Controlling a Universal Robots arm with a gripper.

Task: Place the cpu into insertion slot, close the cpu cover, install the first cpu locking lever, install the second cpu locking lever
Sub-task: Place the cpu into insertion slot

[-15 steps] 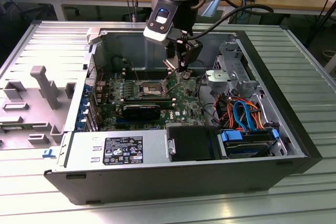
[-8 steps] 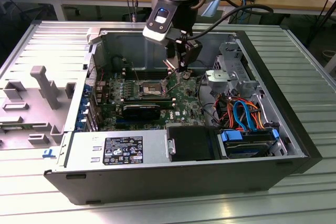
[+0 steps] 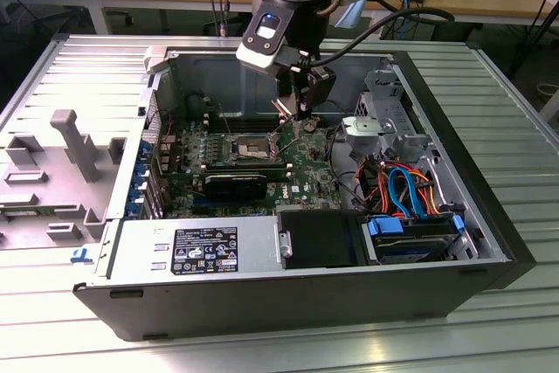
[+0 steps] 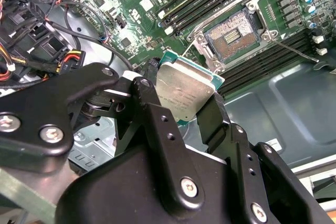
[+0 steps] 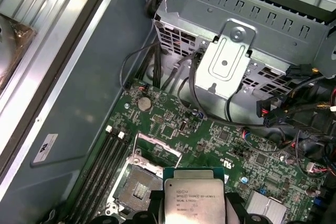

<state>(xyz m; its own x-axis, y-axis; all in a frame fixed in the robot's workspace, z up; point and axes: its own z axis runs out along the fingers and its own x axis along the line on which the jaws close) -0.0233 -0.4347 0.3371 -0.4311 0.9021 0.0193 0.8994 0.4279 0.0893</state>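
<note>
The claw (image 4: 183,103) is clamped on the cpu (image 4: 185,92) by two opposite edges, holding it clear above the board (image 4: 131,3), while the open insertion slot (image 3: 253,144) lies near, toward the exterior view's left, not underneath.

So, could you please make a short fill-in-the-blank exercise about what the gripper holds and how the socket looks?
1. The gripper is shut on the ____.
2. The insertion slot has no chip in it: it is ____.
3. The cpu cover is not closed over the socket: it stands ____.

Missing words: cpu; empty; open.
</note>
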